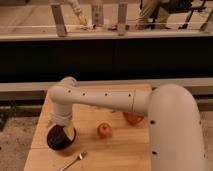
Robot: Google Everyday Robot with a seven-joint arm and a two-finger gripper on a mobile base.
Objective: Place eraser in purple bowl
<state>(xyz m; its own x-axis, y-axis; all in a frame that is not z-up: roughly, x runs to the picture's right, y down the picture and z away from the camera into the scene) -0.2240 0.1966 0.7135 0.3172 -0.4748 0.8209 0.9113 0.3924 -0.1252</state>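
arm (pixel 105 101): stretched leftward, bent down at elbow | hand (pixel 65 132): low, left, pointing down

Office-like indoor space. You face a light wooden surface (pixel 117 152) against a dark low wall (pixel 105 60) topped by a grey-posted railing (pixel 59 20). Beyond it are a seated person (pixel 150 12) and a dark chair base (pixel 192 16). The gripper (pixel 64 134) sits at the dark purple round bowl (pixel 54 143), front left.

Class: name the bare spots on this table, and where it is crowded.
Bare: the front, between the fork and the arm, below the apple; a narrow gap between bowl and apple. Crowded: front left, where the gripper hangs over the bowl, fork beside it.
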